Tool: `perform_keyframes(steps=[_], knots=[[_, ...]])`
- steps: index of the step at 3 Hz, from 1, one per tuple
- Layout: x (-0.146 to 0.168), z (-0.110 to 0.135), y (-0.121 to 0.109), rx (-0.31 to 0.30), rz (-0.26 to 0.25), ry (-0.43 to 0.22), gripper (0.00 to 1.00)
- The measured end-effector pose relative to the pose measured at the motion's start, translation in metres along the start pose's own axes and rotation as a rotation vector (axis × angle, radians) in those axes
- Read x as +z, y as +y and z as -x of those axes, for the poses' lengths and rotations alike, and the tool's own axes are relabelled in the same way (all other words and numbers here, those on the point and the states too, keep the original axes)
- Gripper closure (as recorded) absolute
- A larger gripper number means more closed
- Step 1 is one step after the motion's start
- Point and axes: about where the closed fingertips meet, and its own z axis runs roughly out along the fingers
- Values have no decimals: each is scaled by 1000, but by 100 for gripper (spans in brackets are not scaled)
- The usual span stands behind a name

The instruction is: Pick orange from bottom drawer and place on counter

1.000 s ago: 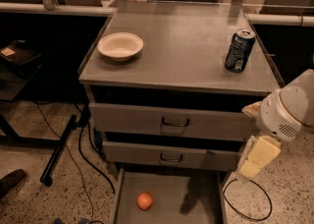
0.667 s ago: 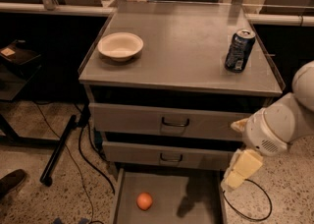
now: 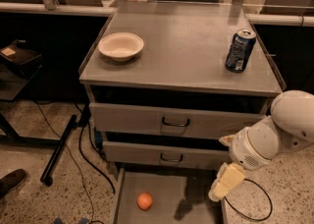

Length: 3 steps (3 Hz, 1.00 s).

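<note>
The claw [image 3: 223,184], lower right, wide open, is apart from the orange [image 3: 144,201] in the drawer [image 3: 162,186]; probably light, firm, rolling: grip its middle.

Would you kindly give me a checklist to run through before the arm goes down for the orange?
1. Bottom drawer pulled open: ok.
2. Orange in plain view on the drawer floor, nothing covering it: ok.
3. End effector above the orange: not ok. It hangs by one side wall of the drawer, and the orange lies nearer the other.
4. Bare room on the counter between the bowl and the can: ok.
</note>
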Motion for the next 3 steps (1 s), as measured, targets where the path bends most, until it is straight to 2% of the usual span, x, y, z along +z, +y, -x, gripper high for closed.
perform_keyframes(steps=[1, 2, 3], knots=[[43, -27, 5, 50, 49, -54, 0], [109, -70, 4, 148, 137, -92, 0], [110, -70, 5, 145, 137, -93, 0]])
